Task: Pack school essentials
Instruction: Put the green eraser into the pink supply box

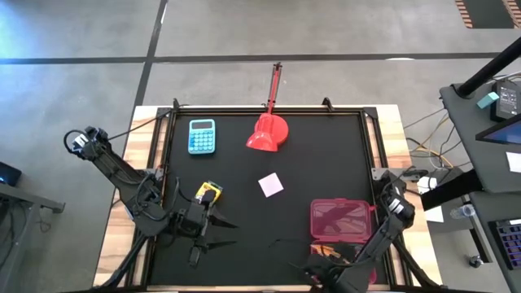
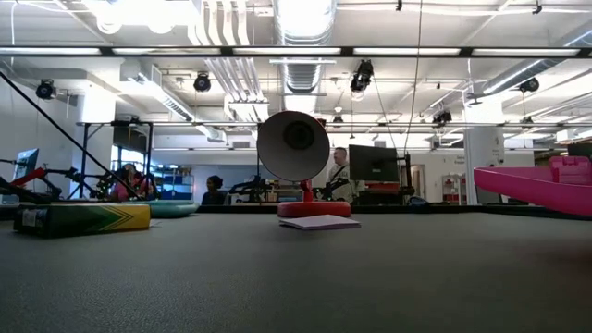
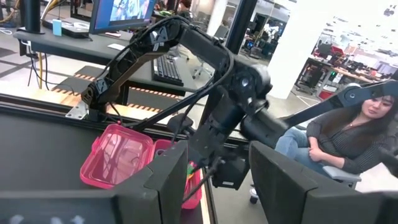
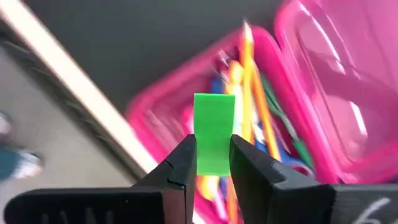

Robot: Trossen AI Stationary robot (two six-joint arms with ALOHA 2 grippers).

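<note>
While pinching a small bright green block above the open pink plastic box, right fingers could slip, dropping it outside; left fingers spread, empty.

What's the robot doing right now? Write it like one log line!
right gripper: shut on green block, over pink box | left gripper: open, waiting near crayon box | note pad: unpacked

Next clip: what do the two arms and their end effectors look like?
Both are dark, jointed arms with black cabling along the links. The left end effector has thin black pointed fingers; the right end effector has matte black fingers tapering to their tips.
</note>
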